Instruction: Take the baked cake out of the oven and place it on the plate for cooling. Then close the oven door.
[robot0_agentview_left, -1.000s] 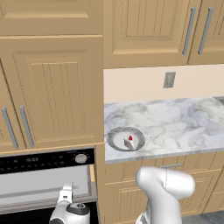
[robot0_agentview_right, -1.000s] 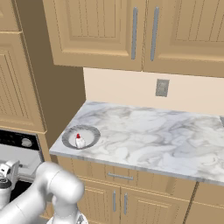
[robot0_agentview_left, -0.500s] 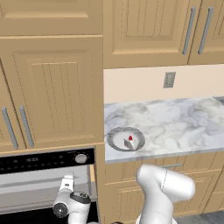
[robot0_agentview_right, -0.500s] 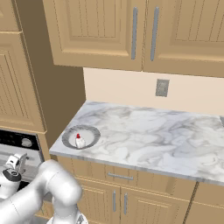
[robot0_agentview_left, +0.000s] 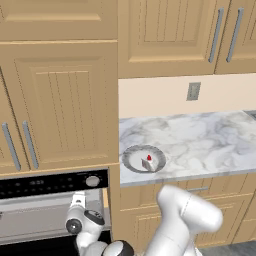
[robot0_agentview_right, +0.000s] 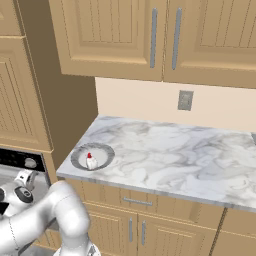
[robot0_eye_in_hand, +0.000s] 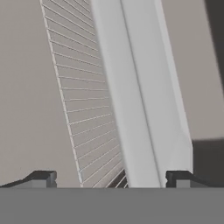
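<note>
The plate (robot0_agentview_left: 134, 153) (robot0_agentview_right: 105, 151) lies on the marble counter's left end, and the baked cake (robot0_agentview_left: 147, 163) (robot0_agentview_right: 90, 161) rests on it with its red topping up. The oven (robot0_agentview_left: 50, 183) (robot0_agentview_right: 19, 159) is left of it, its grey cavity (robot0_agentview_left: 30, 220) exposed below the black control panel. My gripper (robot0_agentview_left: 78, 202) (robot0_agentview_right: 24, 178) (robot0_eye_in_hand: 111, 179) is at the right side of the oven mouth, open, with nothing between its fingertips (robot0_eye_in_hand: 43, 178). The hand view looks past a pale bar (robot0_eye_in_hand: 140, 109) at a wire rack (robot0_eye_in_hand: 83, 113). I cannot pick out the oven door.
Beige cabinets (robot0_agentview_left: 60, 100) rise above the oven and line the wall over the counter (robot0_agentview_left: 200, 145). A wall socket (robot0_agentview_left: 193, 91) sits on the backsplash. Drawers and cabinet doors (robot0_agentview_right: 135, 220) run below the counter. My white arm (robot0_agentview_left: 185, 220) fills the lower middle.
The hand has risen a little in front of the oven opening, nearer the control panel. The jaws have stayed open, and the plate and cake have not moved.
</note>
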